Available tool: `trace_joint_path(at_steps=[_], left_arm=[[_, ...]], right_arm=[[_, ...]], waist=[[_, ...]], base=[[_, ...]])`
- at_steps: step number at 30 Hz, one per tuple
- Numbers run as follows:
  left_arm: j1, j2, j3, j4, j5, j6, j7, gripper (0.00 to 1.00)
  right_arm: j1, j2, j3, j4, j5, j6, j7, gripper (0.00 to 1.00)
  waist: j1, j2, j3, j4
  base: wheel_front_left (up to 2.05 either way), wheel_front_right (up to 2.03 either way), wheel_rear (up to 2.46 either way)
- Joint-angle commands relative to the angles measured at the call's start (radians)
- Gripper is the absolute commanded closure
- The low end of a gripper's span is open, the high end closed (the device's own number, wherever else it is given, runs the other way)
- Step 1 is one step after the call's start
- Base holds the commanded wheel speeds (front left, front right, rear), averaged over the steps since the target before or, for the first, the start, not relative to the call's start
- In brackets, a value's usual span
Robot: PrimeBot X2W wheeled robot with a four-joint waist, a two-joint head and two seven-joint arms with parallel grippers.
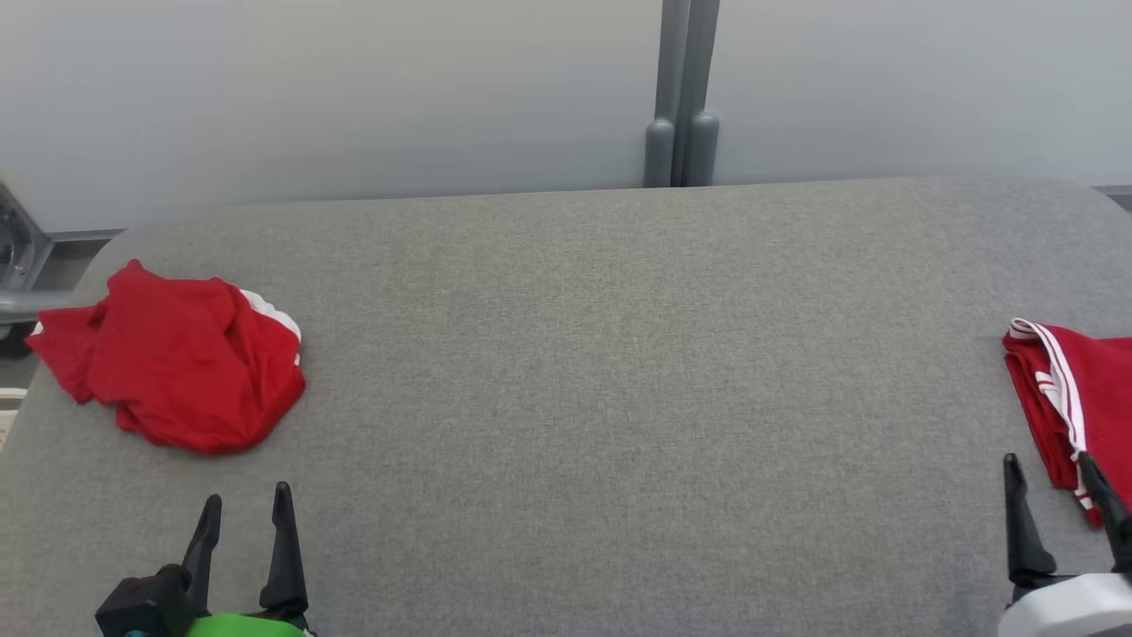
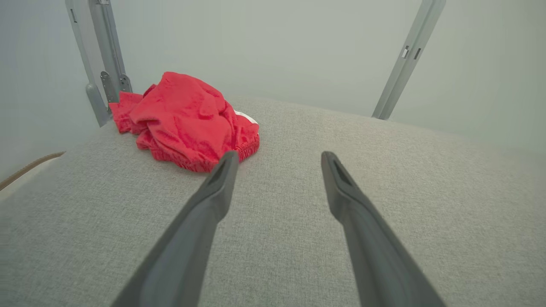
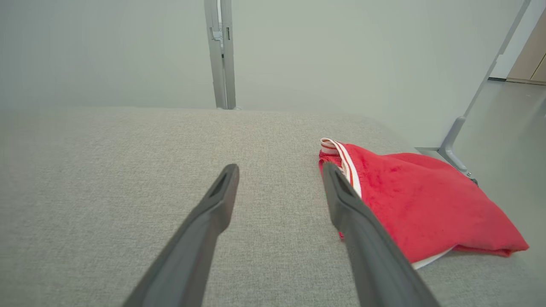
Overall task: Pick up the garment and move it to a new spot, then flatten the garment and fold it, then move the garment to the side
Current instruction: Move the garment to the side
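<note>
1. Garment (image 1: pixel 177 358), a crumpled red heap, lies at the left end of the bench (image 1: pixel 619 398) in our head view; a red folded piece (image 1: pixel 1092 398) lies at the right edge. The left end effector (image 1: pixel 246 500) and right end effector (image 1: pixel 1047 462) stand wide, empty.
2. From the left wrist, we see it ahead-left of the spread fingers (image 2: pixel 204 213), untouched; a shallow pinch may catch one layer and drag it.
3. From the right wrist, the folded piece (image 3: pixel 418 204) sits close beside one finger (image 3: pixel 367 238); a careless sweep could snag and unfold it.
</note>
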Motion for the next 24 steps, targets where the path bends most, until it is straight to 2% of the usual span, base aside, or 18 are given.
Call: trace_joint_path(at_steps=[1,6,11,24], left_arm=[[0.002,-0.009,0.015,-0.010,0.017,-0.011,-0.004,0.00],[0.007,-0.052,0.041,-0.009,0.067,-0.068,-0.003,0.00],[-0.005,-0.079,0.046,0.026,0.110,-0.118,-0.003,0.00],[0.019,-0.133,0.130,0.074,0.148,-0.164,-0.003,0.00]], right_arm=[[0.003,0.014,0.008,-0.023,-0.022,-0.001,-0.003,0.00],[0.021,0.078,0.097,-0.059,-0.074,-0.001,-0.003,0.00],[0.027,0.108,0.112,-0.080,-0.106,-0.001,-0.003,0.00],[0.040,0.128,0.096,-0.081,-0.127,-0.001,-0.003,0.00]], waist=[[0.0001,0.0000,-0.014,0.027],[0.0001,0.0000,-0.015,0.056],[0.0001,0.0000,-0.015,0.071],[0.0001,0.0000,-0.020,0.061]], base=[[0.00,0.00,0.00],[0.00,0.00,0.00],[0.00,0.00,0.00],[0.00,0.00,0.00]])
